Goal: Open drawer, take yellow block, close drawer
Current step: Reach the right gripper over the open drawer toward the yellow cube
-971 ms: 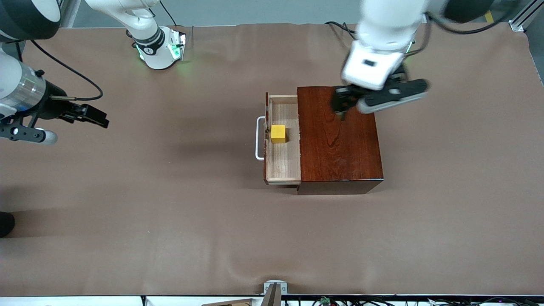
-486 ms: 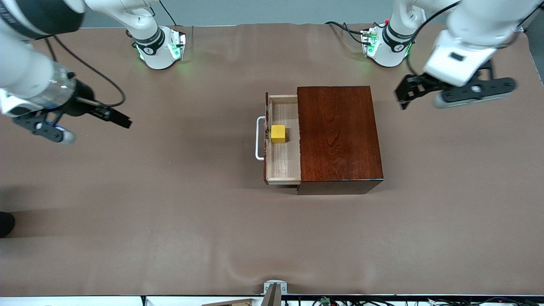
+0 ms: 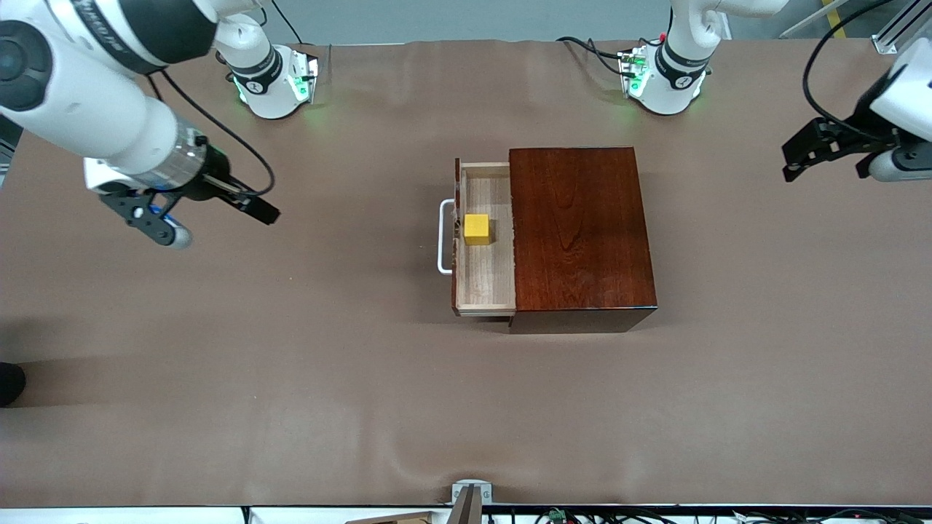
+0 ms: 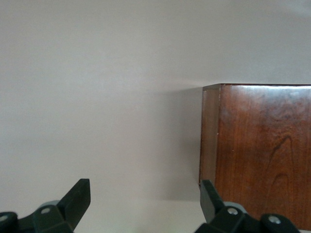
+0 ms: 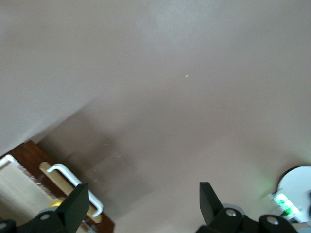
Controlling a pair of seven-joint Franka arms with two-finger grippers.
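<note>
Since the earlier frame, both arms have moved: the right gripper (image 3: 251,206), jaws apart and empty, has advanced over the brown table mat (image 3: 291,378) toward the box, while the left gripper (image 3: 804,154), fingers likewise spread, has withdrawn to the left arm's end of the table. Partly pulled out of the glossy reddish-brown wooden box (image 3: 579,236), the pale-lined drawer (image 3: 484,280) with its white U-shaped handle (image 3: 441,238) holds the small yellow block (image 3: 477,228).
</note>
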